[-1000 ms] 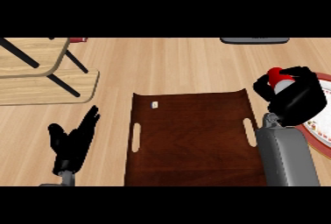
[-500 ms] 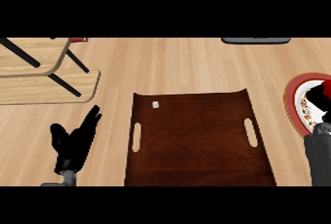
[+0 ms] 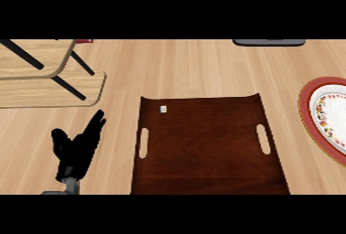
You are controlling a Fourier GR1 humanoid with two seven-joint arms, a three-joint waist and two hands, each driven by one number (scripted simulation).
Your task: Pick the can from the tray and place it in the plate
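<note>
A dark brown tray with two slot handles lies in the middle of the wooden counter, holding only a small white tag near its far left corner. A plate with a red rim and patterned white centre shows partly at the right edge. No can shows anywhere. My left hand rests open left of the tray, fingers pointing up and away. My right hand is out of the picture.
At the far left a wooden stand with black legs sits on the counter. A dark grey object lies at the far edge, upper right.
One second ago my right hand was over the plate, shut on the red-topped can. It then drew back off the right edge; hand and can are gone from view. Left hand unmoved.
</note>
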